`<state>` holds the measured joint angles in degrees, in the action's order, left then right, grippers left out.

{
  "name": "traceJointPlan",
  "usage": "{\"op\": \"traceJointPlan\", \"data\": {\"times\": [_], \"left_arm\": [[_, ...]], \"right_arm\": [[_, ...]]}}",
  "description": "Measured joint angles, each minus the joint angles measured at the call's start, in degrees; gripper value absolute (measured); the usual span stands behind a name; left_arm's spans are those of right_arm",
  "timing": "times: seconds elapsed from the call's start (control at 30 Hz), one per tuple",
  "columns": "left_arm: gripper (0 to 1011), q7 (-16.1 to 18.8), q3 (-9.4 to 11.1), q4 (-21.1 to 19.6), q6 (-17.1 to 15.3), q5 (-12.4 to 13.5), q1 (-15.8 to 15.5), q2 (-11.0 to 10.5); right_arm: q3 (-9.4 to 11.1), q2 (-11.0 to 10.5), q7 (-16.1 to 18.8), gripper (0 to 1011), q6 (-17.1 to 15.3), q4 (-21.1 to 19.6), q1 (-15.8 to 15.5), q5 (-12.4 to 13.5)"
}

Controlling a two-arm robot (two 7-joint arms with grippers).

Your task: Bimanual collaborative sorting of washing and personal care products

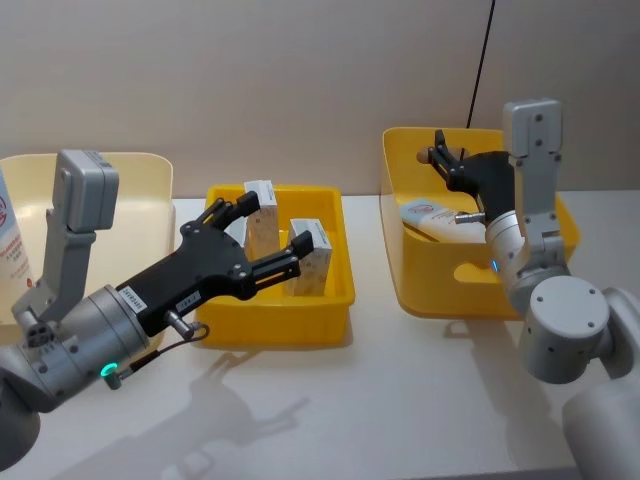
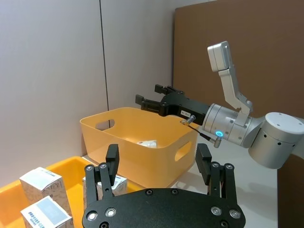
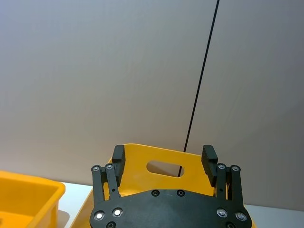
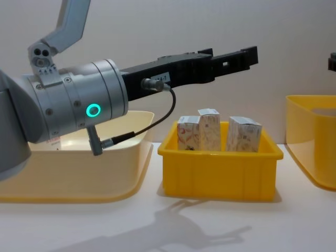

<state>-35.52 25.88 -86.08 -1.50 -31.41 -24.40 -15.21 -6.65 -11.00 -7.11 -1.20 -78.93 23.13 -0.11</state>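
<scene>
My left hand (image 1: 262, 232) reaches out over the shallow yellow bin (image 1: 275, 325) in the middle of the table (image 1: 350, 420). Its fingers (image 2: 111, 156) are spread apart with nothing between them. Seen from the chest view, it hangs above the tops of the cartons (image 4: 210, 128) and touches none of them. Three of these stand upright in that bin, white with orange-red print and grey-blue tops: two close together toward the bin's left side, and the third just to their right across a small gap. My right hand (image 1: 445, 160) is held over the far part of the deep yellow bin (image 1: 430, 285) on the right side of the table, above its rim. Its fingers (image 3: 118, 154) are apart too, and it holds nothing. The squeeze tube (image 1: 432, 215) lies on its side inside that deep bin, pale with small print, below my right hand and clear of it, and my right arm hides one end of it. On the left of the table sits a wide cream tub (image 1: 140, 170). At its left end, behind my left arm, stands a white bottle (image 1: 8, 240) with red print; I cannot tell whether it is inside the tub or just beside it.
</scene>
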Motion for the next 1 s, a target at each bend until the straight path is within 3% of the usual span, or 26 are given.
{"op": "traceJointPlan", "data": {"times": [0.37,1.0], "left_arm": [[1003,3.5,0.0,-0.7,0.0,2.0,1.1,-0.6],[1003,18.5,0.1,-3.8,0.3,10.5,5.7,-3.5]], "right_arm": [[-0.6,-0.9,1.1,1001,-0.1,-2.3,-2.5,1.7],[-3.5,-4.7,6.0,1001,-0.4,-12.4,-13.3,9.2]]}}
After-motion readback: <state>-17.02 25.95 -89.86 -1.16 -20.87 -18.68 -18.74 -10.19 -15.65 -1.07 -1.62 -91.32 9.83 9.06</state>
